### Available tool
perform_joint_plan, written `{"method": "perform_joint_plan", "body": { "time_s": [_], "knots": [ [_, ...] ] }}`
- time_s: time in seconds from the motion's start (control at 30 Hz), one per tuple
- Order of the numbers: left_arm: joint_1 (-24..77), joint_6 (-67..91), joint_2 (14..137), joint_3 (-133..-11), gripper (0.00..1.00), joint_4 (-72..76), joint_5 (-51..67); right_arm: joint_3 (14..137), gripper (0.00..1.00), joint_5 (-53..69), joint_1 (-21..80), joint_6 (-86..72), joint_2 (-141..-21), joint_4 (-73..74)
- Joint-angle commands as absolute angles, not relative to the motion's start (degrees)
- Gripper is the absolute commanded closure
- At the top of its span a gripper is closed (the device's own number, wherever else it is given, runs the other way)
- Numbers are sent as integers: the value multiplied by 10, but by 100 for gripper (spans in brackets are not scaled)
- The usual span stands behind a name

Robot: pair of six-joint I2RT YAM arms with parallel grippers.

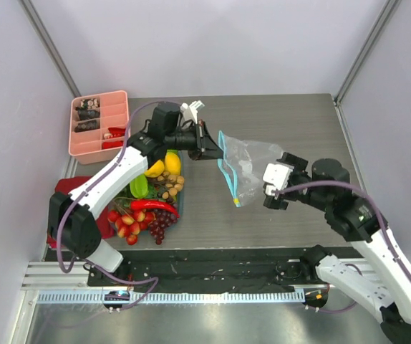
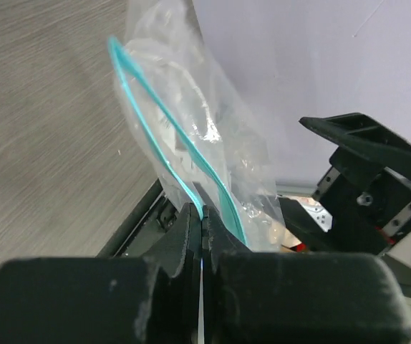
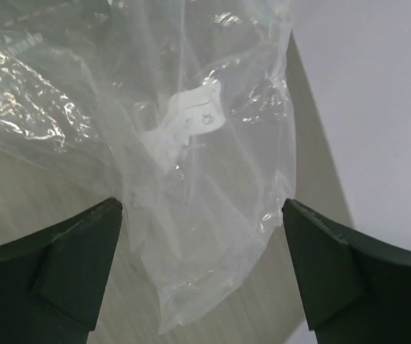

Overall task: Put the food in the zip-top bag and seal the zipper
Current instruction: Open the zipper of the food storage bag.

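Observation:
The clear zip-top bag (image 1: 252,166) hangs above the table's middle, its teal zipper (image 1: 227,172) facing left with the two strips parted. My left gripper (image 1: 216,150) is shut on one lip of the zipper (image 2: 155,122), pinched right at the fingertips (image 2: 202,215). My right gripper (image 1: 270,188) stands open at the bag's closed end. In the right wrist view the crinkly bag (image 3: 191,143) hangs between the wide-apart fingers (image 3: 69,258) without being pinched. The food (image 1: 152,204), with lemons, a green pepper, red chili, grapes, nuts and berries, lies piled at the left under the left arm.
A pink divided tray (image 1: 99,125) sits at the table's far left corner. A dark red cloth (image 1: 66,188) lies by the left edge. A black rail (image 1: 213,261) runs along the near edge between the arm bases.

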State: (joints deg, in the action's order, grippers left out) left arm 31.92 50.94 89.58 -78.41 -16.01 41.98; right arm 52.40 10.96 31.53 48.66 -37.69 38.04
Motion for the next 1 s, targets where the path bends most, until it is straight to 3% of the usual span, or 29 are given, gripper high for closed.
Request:
{"method": "perform_joint_plan", "body": {
  "time_s": [0.0,0.13,0.27,0.43,0.53,0.97],
  "knots": [
    [321,495,836,-788,100,-194,401,678,1,189,317,286,-442,490],
    [323,498,832,-803,100,-210,370,769,2,183,316,75,-528,490],
    [330,474,845,-836,100,-242,341,838,3,213,317,-32,-611,503],
    [326,459,860,-864,100,-253,333,879,0,248,317,59,-636,592],
    [318,468,871,-872,100,-241,343,852,0,178,317,135,-600,635],
    [363,367,898,-934,100,-289,247,831,1,135,316,1,-580,546]
  ]
}}
